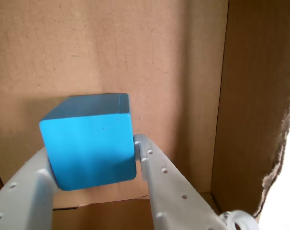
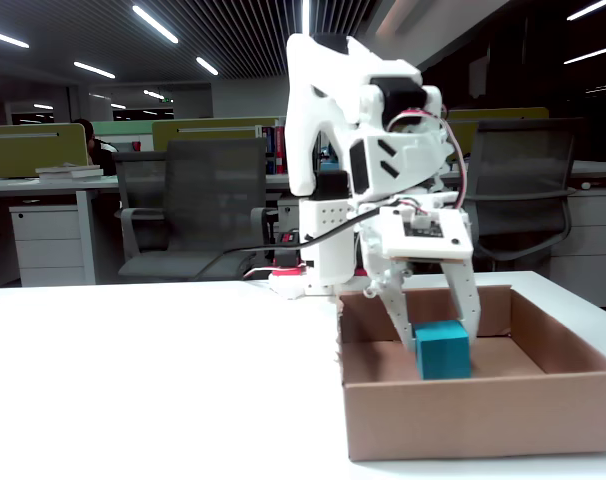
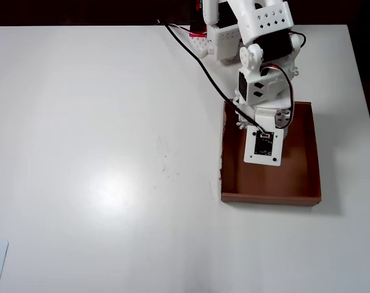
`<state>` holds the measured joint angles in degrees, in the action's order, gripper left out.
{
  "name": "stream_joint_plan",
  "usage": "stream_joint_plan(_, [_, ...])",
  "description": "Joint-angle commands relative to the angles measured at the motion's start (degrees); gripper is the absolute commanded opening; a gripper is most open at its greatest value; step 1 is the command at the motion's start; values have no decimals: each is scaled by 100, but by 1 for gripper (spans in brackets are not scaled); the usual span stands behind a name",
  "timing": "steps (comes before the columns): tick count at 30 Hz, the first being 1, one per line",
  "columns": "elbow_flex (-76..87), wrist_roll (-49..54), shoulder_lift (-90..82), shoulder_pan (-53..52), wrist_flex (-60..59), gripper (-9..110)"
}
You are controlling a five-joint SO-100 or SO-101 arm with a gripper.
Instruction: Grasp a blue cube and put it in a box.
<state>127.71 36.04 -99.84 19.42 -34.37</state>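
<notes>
Cube held inside the box
The fingers [image 2: 441, 335] are clenched on the blue cube [image 2: 443, 351], low inside the box [image 2: 483, 415], which sits near the right edge of the white worktop [image 3: 99, 152]

My claw [image 1: 94, 160] is matt white plastic; the blue cube [image 1: 90, 143] looks smooth and matt, the box [image 1: 135, 52] plain brown cardboard, the table [image 3: 99, 152] glossy white.
</notes>
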Motion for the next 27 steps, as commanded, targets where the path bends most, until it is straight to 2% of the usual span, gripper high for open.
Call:
stream_joint_plan(1, [79,70,-220,-35,158,15])
stream_joint_plan(12, [220,53,-589,-281,352,19])
stream_joint_plan(27, [220,62,-1222,-334,-44,27])
